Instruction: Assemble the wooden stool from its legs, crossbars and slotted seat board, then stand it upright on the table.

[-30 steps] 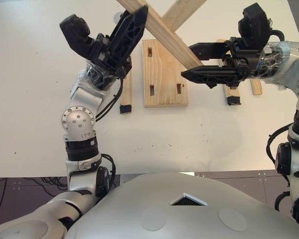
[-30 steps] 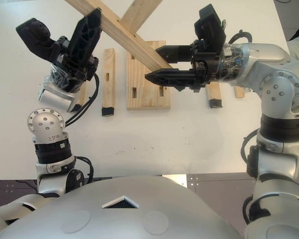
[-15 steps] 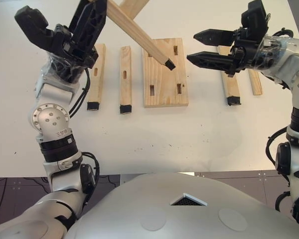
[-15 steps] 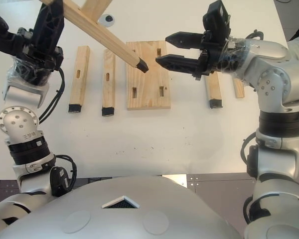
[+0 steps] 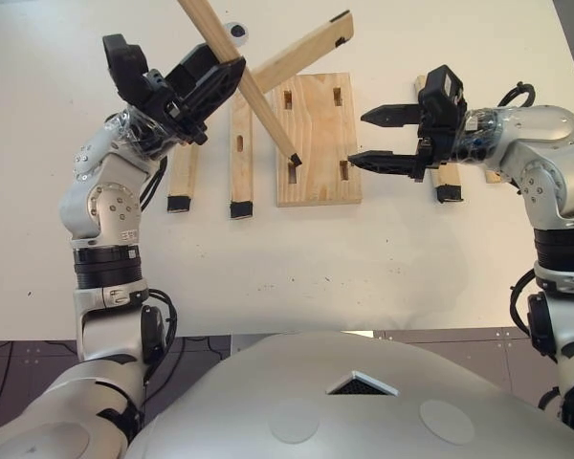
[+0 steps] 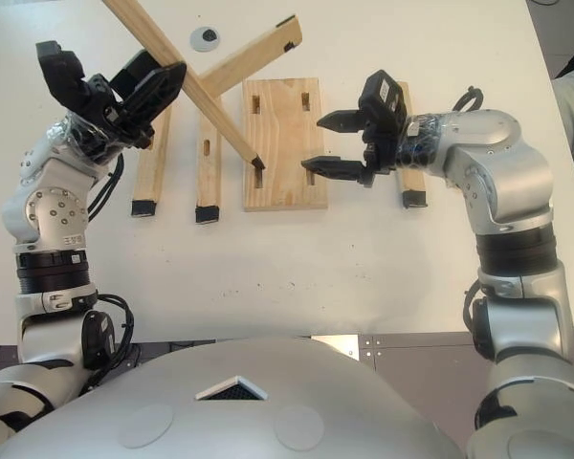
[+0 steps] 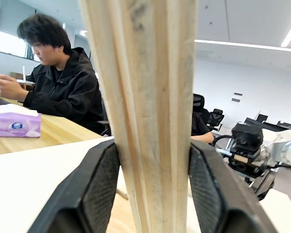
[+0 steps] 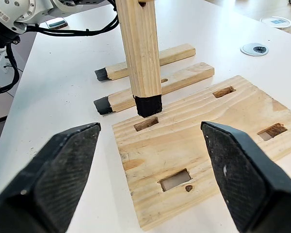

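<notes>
Bright, even overhead light, soft shadows

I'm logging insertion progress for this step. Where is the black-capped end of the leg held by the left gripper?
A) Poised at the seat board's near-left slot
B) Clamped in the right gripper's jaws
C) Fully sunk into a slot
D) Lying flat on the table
A: the leg held by the left gripper has its black tip right at the near-left slot of the seat board, not sunk in. The right gripper has its jaws open and empty.

Head cameras look steeply down on the worktop. Right wrist camera views the shared seat board closely; left wrist camera faces level, roomward.
</notes>
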Tool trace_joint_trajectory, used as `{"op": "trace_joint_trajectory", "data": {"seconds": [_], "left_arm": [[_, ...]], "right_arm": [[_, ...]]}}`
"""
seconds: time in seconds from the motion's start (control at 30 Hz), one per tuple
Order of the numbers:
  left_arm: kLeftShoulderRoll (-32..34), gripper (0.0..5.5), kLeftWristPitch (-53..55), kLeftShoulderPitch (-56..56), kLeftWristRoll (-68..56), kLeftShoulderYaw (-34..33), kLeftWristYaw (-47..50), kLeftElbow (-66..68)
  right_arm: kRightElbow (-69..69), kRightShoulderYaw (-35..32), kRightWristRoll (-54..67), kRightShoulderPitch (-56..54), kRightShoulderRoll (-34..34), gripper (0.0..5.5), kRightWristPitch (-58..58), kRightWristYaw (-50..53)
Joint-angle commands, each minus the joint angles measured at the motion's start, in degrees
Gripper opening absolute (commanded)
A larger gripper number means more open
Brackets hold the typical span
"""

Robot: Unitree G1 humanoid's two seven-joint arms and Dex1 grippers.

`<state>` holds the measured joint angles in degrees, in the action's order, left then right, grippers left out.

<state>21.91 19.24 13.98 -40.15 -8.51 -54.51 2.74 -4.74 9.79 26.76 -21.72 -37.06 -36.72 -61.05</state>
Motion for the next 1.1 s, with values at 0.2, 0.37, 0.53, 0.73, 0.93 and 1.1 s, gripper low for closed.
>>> {"op": "trace_joint_trajectory", "data": {"seconds": [0.2, 0.37, 0.53, 0.73, 0.93, 1.1], "left_arm": [[0.69, 2.03, -1.17, 0.06, 2.34, 1.23, -3.55, 1.56], [0.58, 2.03, -2.51, 0.87, 3.8, 1.5, -4.63, 4.44], [1.87, 2.03, -5.23, 2.02, 7.15, 3.34, -7.86, 12.69], [9.5, 2.03, -2.46, 2.96, 8.81, 7.55, -15.51, 10.48], [12.33, 2.03, -2.73, 5.09, 10.98, 10.84, -18.03, 9.42], [13.49, 2.03, -3.93, 5.66, 12.58, 12.39, -18.35, 8.75]], "right_arm": [[1.44, 0.24, -1.67, -0.15, -0.95, 3.81, 0.49, -0.88], [2.16, 0.18, -2.4, -0.6, -0.9, 3.81, 0.73, -1.43], [2.57, 0.44, -3.43, -0.71, -0.63, 3.81, 1.22, -2.07], [1.78, -0.05, -3.64, 0.91, -0.12, 3.81, 1.45, -1.31], [1.06, -0.23, -3.86, 2.4, 0.7, 3.81, 1.82, -0.47], [0.61, -0.38, -3.87, 3.08, 0.94, 3.81, 1.92, 0.08]]}}
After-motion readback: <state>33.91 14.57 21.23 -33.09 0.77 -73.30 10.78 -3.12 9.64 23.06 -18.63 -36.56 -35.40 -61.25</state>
